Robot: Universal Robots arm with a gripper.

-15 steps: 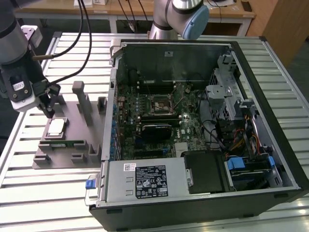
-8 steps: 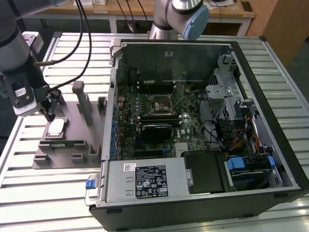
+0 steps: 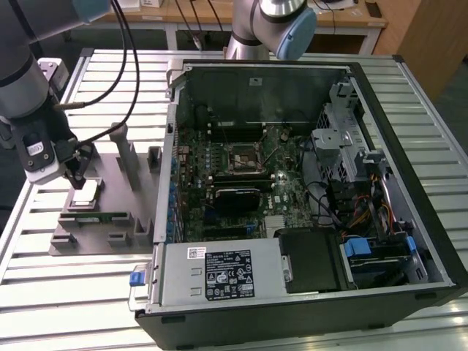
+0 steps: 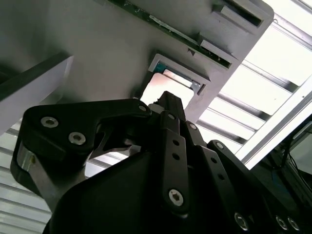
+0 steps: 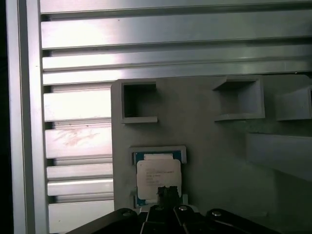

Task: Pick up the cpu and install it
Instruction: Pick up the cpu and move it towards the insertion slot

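One chip to move: the cpu (image 5: 158,178), flat in a shallow framed pocket (image 5: 158,151) of the grey tray (image 5: 209,161), not yet lifted. Pale silver lid with a dull sheen and faint print, a thin blue-green rim around it, square and crisp-edged.

Right over its near edge, the gripper (image 5: 168,191): black, matte, jaws closed on nothing by the look of both wrist views. Tips touching the lid or just clear of it: cannot tell.

Judged to be the approach stage of the pick-up. Poised over the chip, no grasp made, nothing installed.

Needed for a grasp, on this reading: jaws spread wider than the lid, squared to two opposite edges, then a level lift out of the pocket. Little to bite on with so thin a slab, so easy to tip or drop.

Around the pocket, smooth grey plastic: boxy open holders (image 5: 139,102), upright posts (image 3: 121,146), and a long green memory stick (image 3: 95,217) in a slot just beside.

Under the tray, a table (image 3: 44,285) of bright ribbed aluminium slats. Well apart, toward the exterior view's right, the open computer case (image 3: 431,241), black, with a square socket (image 3: 243,156) inside.
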